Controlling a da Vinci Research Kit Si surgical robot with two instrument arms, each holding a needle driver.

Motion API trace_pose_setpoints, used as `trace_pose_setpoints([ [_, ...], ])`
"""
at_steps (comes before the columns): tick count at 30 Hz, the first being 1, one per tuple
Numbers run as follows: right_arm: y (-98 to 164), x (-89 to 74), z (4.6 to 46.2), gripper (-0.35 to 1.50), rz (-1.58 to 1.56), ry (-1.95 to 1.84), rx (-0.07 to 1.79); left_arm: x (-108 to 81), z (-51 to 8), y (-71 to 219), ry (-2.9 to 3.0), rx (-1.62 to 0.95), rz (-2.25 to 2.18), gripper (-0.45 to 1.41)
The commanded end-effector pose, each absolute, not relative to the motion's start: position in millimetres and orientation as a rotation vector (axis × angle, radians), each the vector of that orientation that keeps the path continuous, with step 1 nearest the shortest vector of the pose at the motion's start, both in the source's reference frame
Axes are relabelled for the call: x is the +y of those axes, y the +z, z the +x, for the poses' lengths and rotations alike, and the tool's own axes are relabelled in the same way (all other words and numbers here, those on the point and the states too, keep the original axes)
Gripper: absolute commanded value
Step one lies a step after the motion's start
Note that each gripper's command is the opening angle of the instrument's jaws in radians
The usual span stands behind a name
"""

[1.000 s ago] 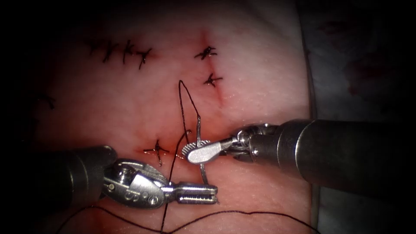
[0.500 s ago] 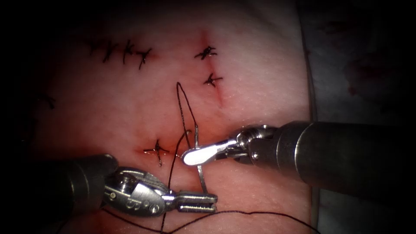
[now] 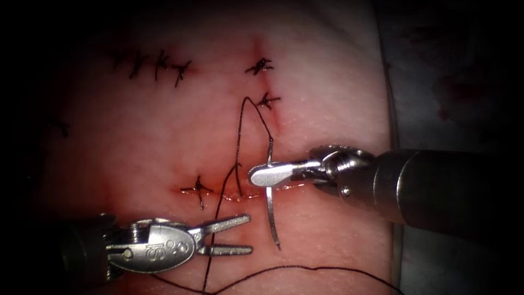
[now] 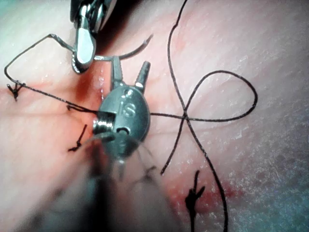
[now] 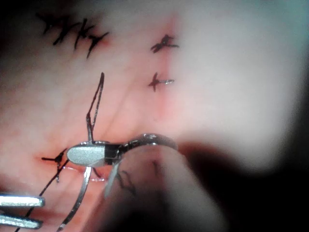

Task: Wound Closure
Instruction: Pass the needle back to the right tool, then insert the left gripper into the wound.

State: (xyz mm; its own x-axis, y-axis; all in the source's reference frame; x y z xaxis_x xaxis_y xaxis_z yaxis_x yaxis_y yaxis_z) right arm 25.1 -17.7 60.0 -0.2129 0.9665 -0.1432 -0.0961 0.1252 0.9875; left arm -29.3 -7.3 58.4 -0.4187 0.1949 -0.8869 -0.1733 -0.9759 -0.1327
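Observation:
My right tool (image 3: 267,175) is shut on the curved needle (image 3: 271,218), gripping it about a third of the way from its thread end. The needle hangs downward over the tissue (image 3: 327,98), its tip free just below the horizontal cut (image 3: 232,195). Dark thread (image 3: 238,142) rises from the needle's tail, arches, and drops into the cut. My left tool (image 3: 240,236) stands open and holds nothing, left of the needle tip. The left wrist view shows the left tool (image 4: 130,65) beside the needle (image 4: 133,52). The right wrist view shows the right tool (image 5: 87,153) clamped on the needle (image 5: 82,193).
A tied stitch (image 3: 197,190) sits at the cut's left end. Two more stitches (image 3: 267,100) lie above, and a row of stitches (image 3: 153,65) at the upper left. Slack thread (image 3: 305,269) loops along the bottom. The tissue's right edge (image 3: 390,109) meets grey drape.
My left tool let go of the needle tip, opened and drew back to the left. The right tool carried the needle to the right, and the thread arch followed.

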Motion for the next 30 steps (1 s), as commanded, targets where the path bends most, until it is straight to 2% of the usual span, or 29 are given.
trace_pose_setpoints([
  [1, 60.7, -17.2, 25.7, -0.35, 0.903, 1.298, 1.372, -7.0, -29.7, 59.4, 2.472, -0.075, -1.527, -0.45],
  [8, 60.1, -16.9, 25.1, -0.35, 0.787, 1.276, 1.391, -6.6, -29.6, 62.0, 2.601, -0.139, -1.265, -0.45],
  [17, 59.5, -17.1, 25.4, -0.35, 0.737, 1.231, 1.408, -6.8, -29.2, 67.6, 2.748, -0.379, -0.971, -0.45],
  [30, 59.4, -17.6, 25.5, -0.35, 0.683, 1.179, 1.421, -3.8, -28.8, 72.1, 2.798, -0.432, -0.870, -0.45],
])
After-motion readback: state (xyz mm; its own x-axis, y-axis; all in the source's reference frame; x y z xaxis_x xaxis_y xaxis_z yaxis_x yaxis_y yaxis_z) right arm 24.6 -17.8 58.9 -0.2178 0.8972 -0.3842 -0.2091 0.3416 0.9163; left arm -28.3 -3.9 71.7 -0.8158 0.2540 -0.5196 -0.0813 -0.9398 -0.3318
